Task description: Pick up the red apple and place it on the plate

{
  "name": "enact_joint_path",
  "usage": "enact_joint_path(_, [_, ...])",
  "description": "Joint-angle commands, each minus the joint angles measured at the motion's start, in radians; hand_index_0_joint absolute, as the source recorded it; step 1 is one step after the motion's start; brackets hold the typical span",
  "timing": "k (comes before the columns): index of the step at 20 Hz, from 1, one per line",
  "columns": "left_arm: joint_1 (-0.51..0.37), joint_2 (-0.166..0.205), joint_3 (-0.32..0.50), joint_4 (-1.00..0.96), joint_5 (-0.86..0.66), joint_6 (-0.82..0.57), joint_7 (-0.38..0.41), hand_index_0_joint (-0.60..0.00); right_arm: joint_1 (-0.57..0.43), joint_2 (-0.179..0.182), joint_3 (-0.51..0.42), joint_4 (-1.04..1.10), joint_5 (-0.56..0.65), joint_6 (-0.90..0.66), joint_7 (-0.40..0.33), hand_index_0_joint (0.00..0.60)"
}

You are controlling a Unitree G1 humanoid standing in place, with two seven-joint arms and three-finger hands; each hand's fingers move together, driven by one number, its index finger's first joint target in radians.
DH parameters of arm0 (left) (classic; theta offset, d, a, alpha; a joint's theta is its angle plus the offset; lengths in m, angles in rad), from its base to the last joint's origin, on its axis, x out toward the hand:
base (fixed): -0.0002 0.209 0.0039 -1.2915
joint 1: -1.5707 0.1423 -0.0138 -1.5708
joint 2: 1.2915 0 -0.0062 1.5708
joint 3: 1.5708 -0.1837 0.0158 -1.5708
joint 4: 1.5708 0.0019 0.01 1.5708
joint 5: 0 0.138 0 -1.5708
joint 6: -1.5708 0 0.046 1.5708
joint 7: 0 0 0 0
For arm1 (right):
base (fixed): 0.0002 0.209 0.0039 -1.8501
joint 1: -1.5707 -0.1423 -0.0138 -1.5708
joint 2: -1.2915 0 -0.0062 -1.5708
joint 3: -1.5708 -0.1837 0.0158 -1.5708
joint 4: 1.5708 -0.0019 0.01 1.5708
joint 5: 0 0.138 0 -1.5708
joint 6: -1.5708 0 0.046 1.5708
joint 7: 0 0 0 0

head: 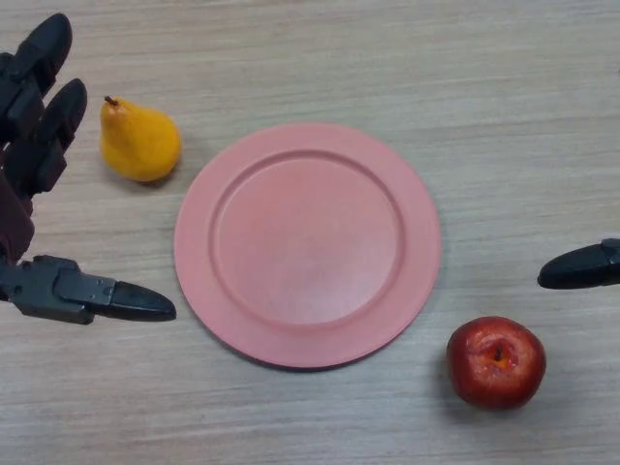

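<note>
The red apple (495, 360) sits on the worktop (504, 116) just below the right robot hand (581, 265), seemingly unclenched and nearer than the spread-fingered left robot hand (39, 165).

I see a pale grey-brown table (504, 116) with fine horizontal wood grain running across it. Near its middle sits a plate (308, 244) in flat salmon pink, no pattern on it. Toward the near right corner, the apple (495, 360) is deep red with a yellowish-orange patch around its stem hollow. By the far left edge, the pear (139, 141) is golden yellow with a brown stem. Both hands I'm driving are black: left hand (39, 145), right hand (581, 265).
</note>
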Motion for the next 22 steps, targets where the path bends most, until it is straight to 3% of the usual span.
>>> enact_joint_path(1, [-0.01,0.04,0.068,-0.043,0.024,-0.175,0.001,0.0,-0.029,-0.028,-0.068,-0.058,-0.004,-0.145,-0.014,0.0])
enact_joint_path(5, [-0.004,0.032,0.078,-0.05,0.02,-0.167,-0.005,0.0,-0.01,-0.033,-0.077,-0.091,0.011,-0.133,0.011,0.0])
enact_joint_path(9, [-0.015,0.038,0.086,-0.021,0.002,-0.169,0.007,0.0,0.092,-0.003,-0.107,-0.067,-0.042,-0.234,0.089,0.0])
enact_joint_path(11, [-0.015,0.034,0.073,-0.004,0.03,-0.221,0.026,0.0,0.168,0.031,-0.108,-0.024,-0.121,-0.336,0.152,0.0])
enact_joint_path(13, [-0.023,0.041,0.065,0.011,0.048,-0.254,0.032,0.0,0.239,0.065,-0.108,0.078,-0.228,-0.529,0.23,0.0])
enact_joint_path(14, [-0.022,0.041,0.054,0.011,0.063,-0.25,0.029,0.0,0.28,0.085,-0.115,0.182,-0.296,-0.699,0.263,0.0])
enact_joint_path(18, [-0.037,0.028,-0.011,-0.006,0.149,-0.255,0.019,0.0,0.314,0.102,-0.117,0.44,-0.378,-0.973,0.213,0.0])
enact_joint_path(22, [-0.045,0.01,-0.054,-0.012,0.208,-0.272,0.004,0.0,0.331,0.114,0.01,0.531,-0.482,-1.0,0.167,0.0])
